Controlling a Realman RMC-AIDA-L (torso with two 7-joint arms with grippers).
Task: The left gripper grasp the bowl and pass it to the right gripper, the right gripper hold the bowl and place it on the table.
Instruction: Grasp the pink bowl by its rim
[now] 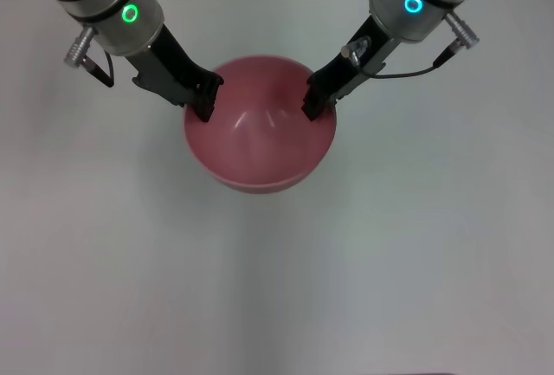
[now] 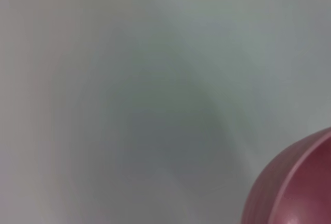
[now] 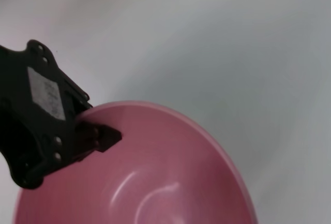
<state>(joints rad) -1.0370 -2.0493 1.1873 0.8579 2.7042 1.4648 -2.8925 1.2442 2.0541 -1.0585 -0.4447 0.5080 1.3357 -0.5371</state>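
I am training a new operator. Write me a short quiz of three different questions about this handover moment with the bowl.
1. True or false: both grippers are at the rim of the pink bowl.
2. Which gripper's ring light is green: A) left gripper B) right gripper?
3. Fill in: the bowl's opening faces ____.

Key: 1 true. 2 A. 3 up; the head view looks into its glossy inside, above the white table.

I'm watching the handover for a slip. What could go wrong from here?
1. Only the left gripper pinches the bowl rim, and the right gripper is still closing on the opposite side; if the left lets go, the bowl may tilt or swing.
2. If the arms pull apart, the smooth rim could slip free and drop onto the table.
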